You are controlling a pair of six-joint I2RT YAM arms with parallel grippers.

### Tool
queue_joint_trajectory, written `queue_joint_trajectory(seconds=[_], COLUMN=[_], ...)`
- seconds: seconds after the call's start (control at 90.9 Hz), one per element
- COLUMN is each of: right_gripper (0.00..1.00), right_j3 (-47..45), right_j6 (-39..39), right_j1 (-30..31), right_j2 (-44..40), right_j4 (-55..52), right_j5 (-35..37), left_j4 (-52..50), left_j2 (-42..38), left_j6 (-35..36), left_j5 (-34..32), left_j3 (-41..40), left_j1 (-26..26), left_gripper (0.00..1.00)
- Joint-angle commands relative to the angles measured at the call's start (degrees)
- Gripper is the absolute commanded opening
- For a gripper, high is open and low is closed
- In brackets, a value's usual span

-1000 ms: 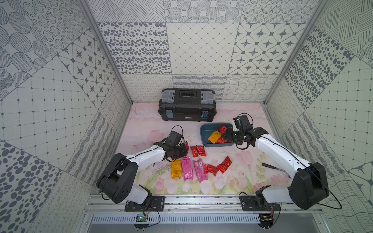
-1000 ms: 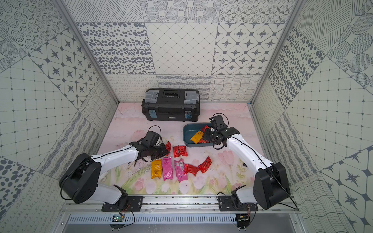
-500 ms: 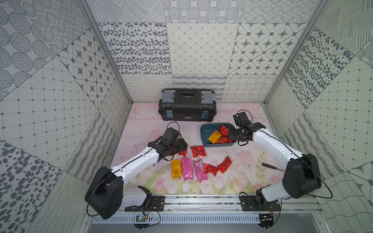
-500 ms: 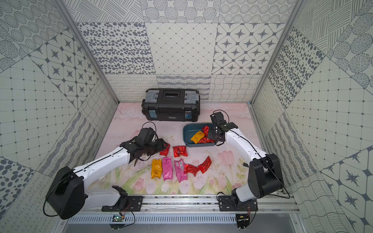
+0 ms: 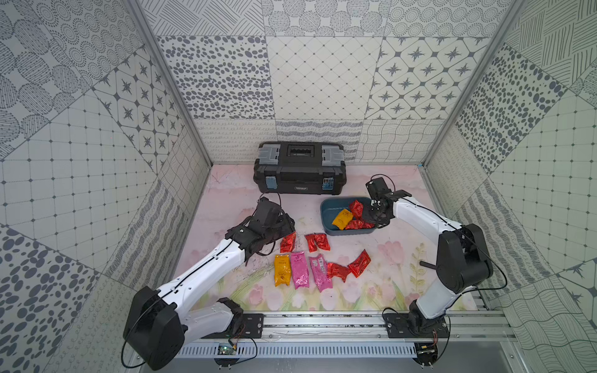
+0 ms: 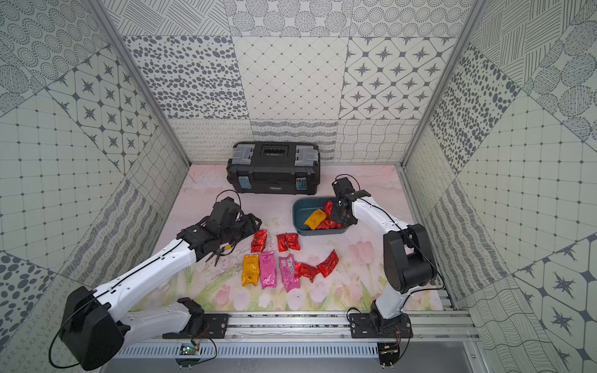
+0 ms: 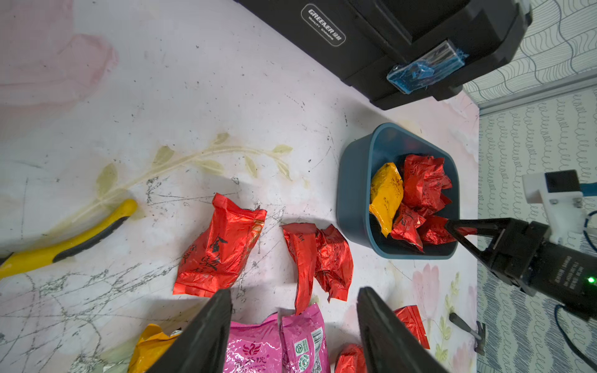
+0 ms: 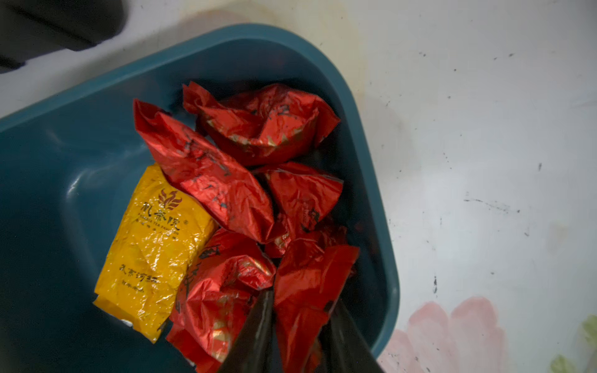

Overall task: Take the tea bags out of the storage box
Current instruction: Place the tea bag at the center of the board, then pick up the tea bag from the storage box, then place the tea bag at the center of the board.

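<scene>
Well, closest to you is the metal rail [image 5: 323, 321] where both arms stand. Just past it, on the flowery table [image 5: 226, 197], a bunch of tea bags [image 5: 299, 269] lie out of the box. An orange-yellow bag [image 5: 282, 269] and two pink bags [image 5: 319, 273] lie side by side in a row. Two red bags [image 5: 360, 263] sit just beside the pink ones, and the far red bags [image 5: 317, 242] lie a little farther back, apart from the row.

Your left gripper [image 7: 294, 292] hangs over these bags, near the far red ones. Its jaws are spread wide and nothing is between them. Pliers [image 7: 64, 245] with yellow handles lie on the table under that arm.

Farther back and to the right sits the storage box [image 5: 329, 210], the teal-blue bin, flat on the table. Look inside — more tea bags are in there. The other orange-yellow bag [image 8: 155, 252] lies on the floor of the box, and a red heap [image 8: 206, 181] of crinkled bags is piled beside it, on the side by your right arm.

Your right gripper [image 8: 300, 298] reaches down into that side of the box. Its jaws pinch one red tea bag [image 8: 307, 281] at the edge of the heap — the foil fills the gap between the two fingers [image 8: 255, 332]. You cannot tell if the bag is lifted off the others.

Behind the box, by the back wall, stands the black toolbox [image 5: 300, 169] with its lid down. It is near the box but not touching it.
</scene>
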Motion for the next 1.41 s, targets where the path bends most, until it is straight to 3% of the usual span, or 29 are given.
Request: queue_joint_trajectory(seconds=[0.0, 0.231, 0.506, 0.803, 0.924, 1.167, 1.398], right_gripper=[0.17, 0.03, 0.00, 0.00, 0.00, 0.00, 0.00], right_j3=[1.39, -0.87, -3.29, -8.18, -9.32, -12.27, -12.02], right_j6=[0.12, 0.44, 0.39, -1.06, -0.82, 1.55, 1.60], right_j1=[-0.41, -0.51, -0.53, 0.26, 2.32, 12.04, 13.97], right_j2=[0.26, -4.52, -13.62, -24.88, -27.67, -25.40, -17.48], right_j4=[1.31, 1.17, -0.40, -0.58, -3.16, -4.09, -2.12], right_j5=[-0.63, -1.90, -4.12, -21.09, -23.99, -26.95, -25.59], left_j4=[-1.96, -1.32, 0.43, 4.21, 5.73, 7.37, 7.30], left_j2=[-1.19, -1.46, -0.76, -0.81, -0.28, 1.32, 1.31], left_j6=[-1.18, -1.54, -1.97, -1.32, -1.31, -1.32, -1.12], left_j5=[-2.49, -2.37, -1.43, 0.28, 0.86, 2.33, 2.85], left_j3=[0.05, -0.67, -0.74, -2.14, -2.42, -2.25, -2.68], left_j1=[0.24, 0.25, 0.25, 0.25, 0.26, 0.24, 0.29], left_gripper=[0.66, 0.66, 0.66, 0.66, 0.66, 0.66, 0.66])
